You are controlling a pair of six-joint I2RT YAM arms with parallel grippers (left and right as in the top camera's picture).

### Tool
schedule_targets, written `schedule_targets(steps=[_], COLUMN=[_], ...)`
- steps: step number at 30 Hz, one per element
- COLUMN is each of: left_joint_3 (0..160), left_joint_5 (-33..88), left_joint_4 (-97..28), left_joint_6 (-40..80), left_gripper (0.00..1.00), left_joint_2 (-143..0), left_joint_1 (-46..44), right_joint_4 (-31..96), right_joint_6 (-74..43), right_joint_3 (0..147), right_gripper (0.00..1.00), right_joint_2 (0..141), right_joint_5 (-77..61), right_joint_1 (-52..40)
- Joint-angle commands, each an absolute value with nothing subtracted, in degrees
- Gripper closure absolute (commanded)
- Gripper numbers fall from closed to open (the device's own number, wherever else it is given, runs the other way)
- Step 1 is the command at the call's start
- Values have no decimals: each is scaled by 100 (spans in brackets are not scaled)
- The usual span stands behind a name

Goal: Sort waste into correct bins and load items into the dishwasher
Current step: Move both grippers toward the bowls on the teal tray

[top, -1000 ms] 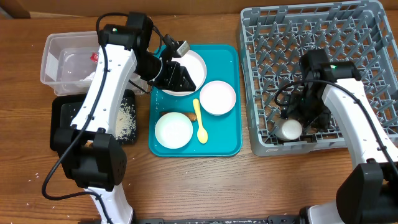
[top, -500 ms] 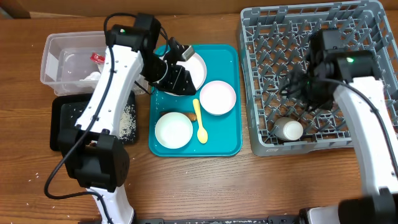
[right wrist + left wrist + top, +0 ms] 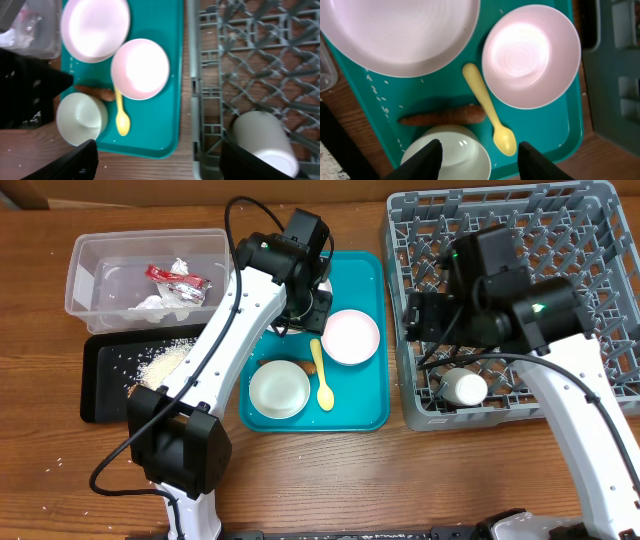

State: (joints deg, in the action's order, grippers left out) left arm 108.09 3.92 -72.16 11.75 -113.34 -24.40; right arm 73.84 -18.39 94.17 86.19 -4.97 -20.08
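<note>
Done so far: a red wrapper and crumpled white tissue lie inside the clear tub. A heap of loose rice sits in the black tray. One white cup lies on its side in a front corner of the grey dish rack.
Left to do: by my reading, most of the loading. The carrot-like stick, flat plate, pink bowl, white bowl and yellow spoon are all on the teal tray. A few rice grains also dot that tray and the tabletop.
Carrot-like stick: orange-brown, thin and slightly bent. It lies flat between the plate and the white bowl, one end just beside the spoon handle.
Dishes: round, glossy and empty. The pink bowl sits just beside the spoon, and the plate is toward the tray's far end.
Spoon: slim, lying flat between the two bowls.
Left gripper: fingers partly open, holding nothing, hovering above the white bowl.
Right gripper: fingers spread wide and empty, raised over the gap between the teal tray and the rack.
Small brown lump: cannot be made out.
</note>
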Motion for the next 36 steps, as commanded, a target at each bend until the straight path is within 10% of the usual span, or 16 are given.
schedule_targets(steps=[1,18,36], left_joint_3=[10783,10709,10709], left_joint_5=[95,209,-67], left_joint_4=[-6954,-6576,-6580], left_joint_6=[1546,2359,2303], left_gripper=[47,46,7], left_joint_2=[-11308,-11679,-11679], left_joint_1=[-2392,-1535,-1415], right_joint_4=[7277,6687,6552], right_joint_6=[-1986,-4064,-4980], right_joint_3=[9483,9408,9393], right_gripper=[20,39,56], right_joint_2=[8739,10672,12005], right_joint_5=[-611,-567,-139], right_joint_1=[-2252,-2777,-3070])
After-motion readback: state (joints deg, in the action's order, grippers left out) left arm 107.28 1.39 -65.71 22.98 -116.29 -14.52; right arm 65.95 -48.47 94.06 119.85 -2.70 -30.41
